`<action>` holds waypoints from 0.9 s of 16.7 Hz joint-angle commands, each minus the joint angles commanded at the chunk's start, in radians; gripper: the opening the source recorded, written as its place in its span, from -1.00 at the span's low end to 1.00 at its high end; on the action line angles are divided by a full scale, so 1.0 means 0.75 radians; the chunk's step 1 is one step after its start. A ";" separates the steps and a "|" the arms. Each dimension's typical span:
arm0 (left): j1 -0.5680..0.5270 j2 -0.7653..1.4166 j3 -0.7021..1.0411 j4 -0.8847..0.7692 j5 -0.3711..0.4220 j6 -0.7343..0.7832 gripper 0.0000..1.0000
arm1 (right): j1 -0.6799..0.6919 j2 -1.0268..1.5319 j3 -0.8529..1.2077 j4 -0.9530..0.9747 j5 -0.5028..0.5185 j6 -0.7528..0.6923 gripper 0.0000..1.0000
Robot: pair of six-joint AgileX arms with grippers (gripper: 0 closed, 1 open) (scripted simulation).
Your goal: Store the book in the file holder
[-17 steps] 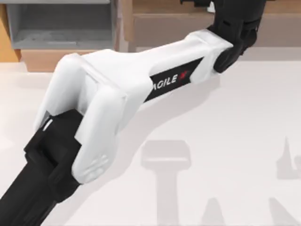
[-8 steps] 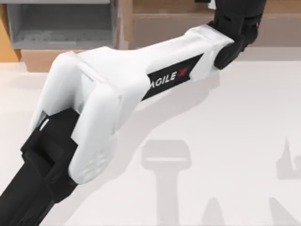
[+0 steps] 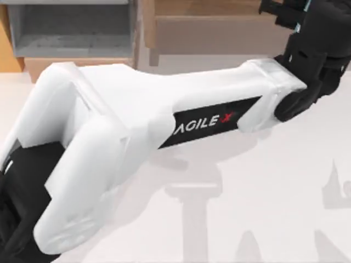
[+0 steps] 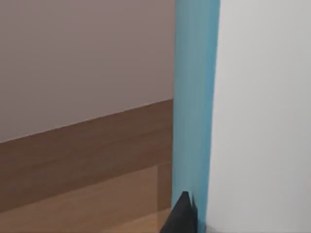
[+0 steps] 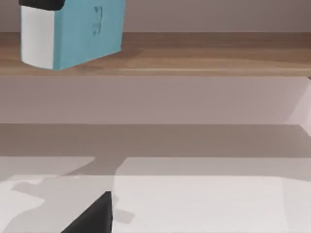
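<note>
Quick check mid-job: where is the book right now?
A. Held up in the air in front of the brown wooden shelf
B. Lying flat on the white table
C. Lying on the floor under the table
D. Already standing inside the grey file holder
A: the right wrist view shows the book off the table in front of the brown wooden shelf, a dark gripper part at its upper end, while the file holder stands empty.

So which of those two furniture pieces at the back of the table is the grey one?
The file holder, at the table's far left: grey walls and a light wood front. The long shelf to its right is brown wood throughout.
</note>
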 joint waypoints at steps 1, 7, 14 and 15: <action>-0.041 -0.055 -0.074 0.001 0.039 0.020 -1.00 | 0.000 0.000 0.000 0.000 0.000 0.000 1.00; -0.167 -0.422 -0.609 0.033 0.261 0.271 -1.00 | 0.000 0.000 0.000 0.000 0.000 0.000 1.00; 0.125 -0.806 -1.306 0.166 0.417 0.891 -1.00 | 0.000 0.000 0.000 0.000 0.000 0.000 1.00; 0.209 -0.854 -1.393 0.191 0.429 1.005 -1.00 | 0.000 0.000 0.000 0.000 0.000 0.000 1.00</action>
